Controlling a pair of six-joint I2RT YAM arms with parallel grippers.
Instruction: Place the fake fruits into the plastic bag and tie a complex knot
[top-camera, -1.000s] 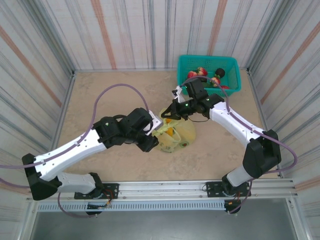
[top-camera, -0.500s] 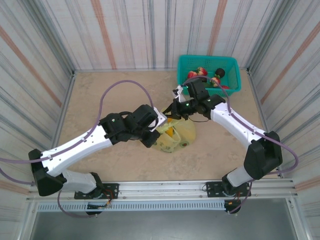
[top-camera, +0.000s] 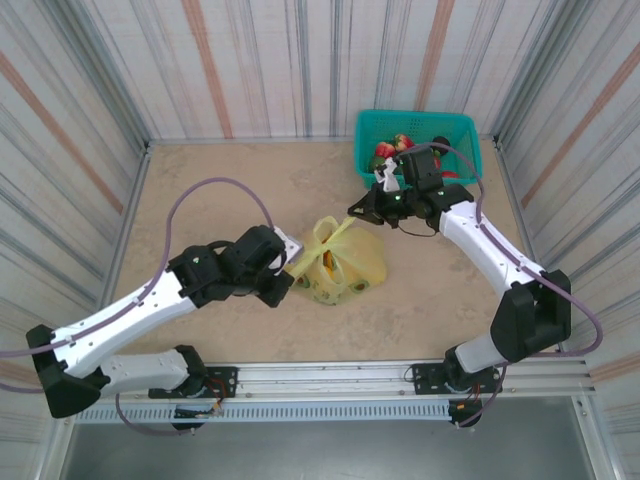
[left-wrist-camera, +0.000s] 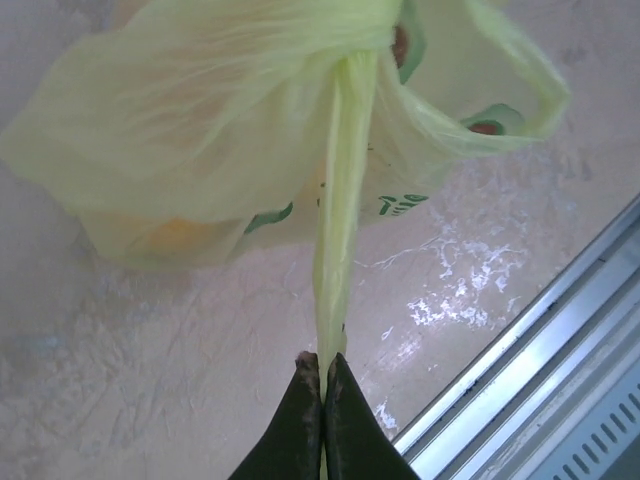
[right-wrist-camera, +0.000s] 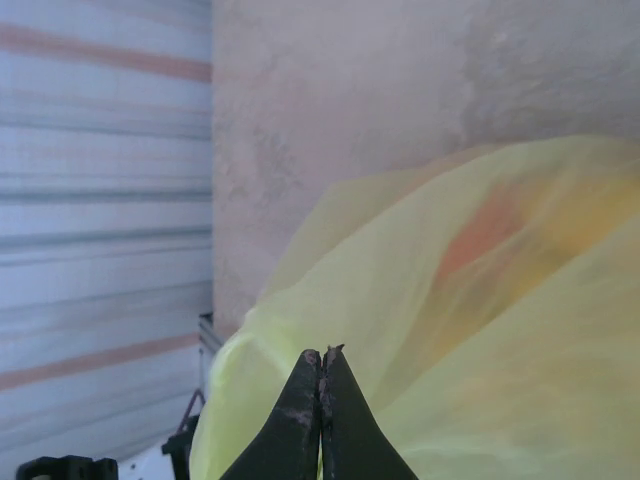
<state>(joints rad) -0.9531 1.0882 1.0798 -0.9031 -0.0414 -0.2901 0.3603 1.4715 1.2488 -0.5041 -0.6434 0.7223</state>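
Observation:
The plastic bag (top-camera: 345, 265) lies mid-table, pale yellow-green, with orange and yellow fake fruits (top-camera: 328, 262) showing through its film (left-wrist-camera: 175, 235). My left gripper (top-camera: 293, 270) is shut on one handle strip (left-wrist-camera: 340, 200), which runs taut from the fingertips (left-wrist-camera: 322, 358) up to the bag (left-wrist-camera: 200, 120). My right gripper (top-camera: 356, 213) is shut on the other strip (top-camera: 343, 226), with bag film (right-wrist-camera: 450, 300) just past its tips (right-wrist-camera: 321, 350). Both strips meet in a bunched twist, the knot (top-camera: 327, 238), at the bag's top. More fake fruits (top-camera: 391, 150) lie in the basket.
The teal mesh basket (top-camera: 462, 128) stands at the back right, close behind my right wrist, holding red and dark fruits. Striped walls close in the table on three sides. A metal rail (left-wrist-camera: 545, 395) runs along the near edge, close to my left gripper.
My left gripper has shut on a handle strip and drawn back to the near left. My right gripper has pulled its strip toward the basket. The strips now stretch taut and apart.

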